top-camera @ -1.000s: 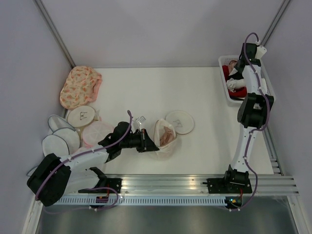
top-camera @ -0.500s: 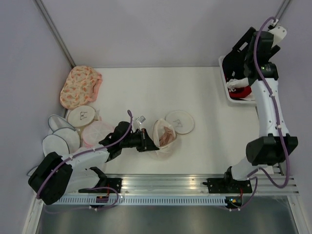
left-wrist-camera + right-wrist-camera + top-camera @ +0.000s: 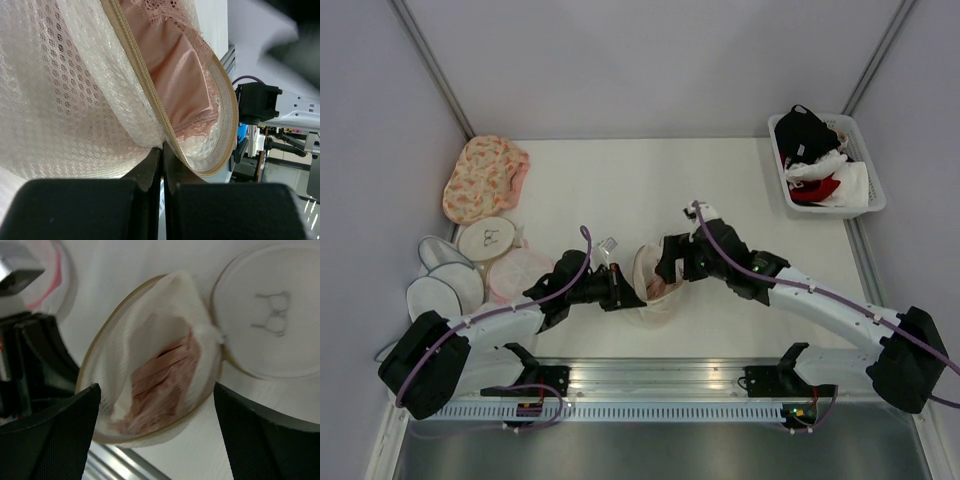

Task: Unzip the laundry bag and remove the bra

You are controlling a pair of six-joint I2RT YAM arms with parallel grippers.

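One cream mesh laundry bag (image 3: 655,287) lies mid-table towards the near edge. It is unzipped, its tan-edged mouth gaping over a pink lace bra (image 3: 160,382), with the icon-marked lid (image 3: 270,315) flopped beside it. My left gripper (image 3: 162,152) pinches the bag's rim tight. My right gripper (image 3: 667,262) hovers over the mouth, fingers spread wide.

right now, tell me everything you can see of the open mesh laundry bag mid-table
The round cream-white mesh laundry bag is unzipped, its tan-edged mouth gaping. Honeycomb mesh, soft and slumped. A pink satin bra with lace trim sits inside. Its flat round lid with a bra icon lies on the white table beside it. The left hand pinches its rim; the open right hand hovers over the mouth.
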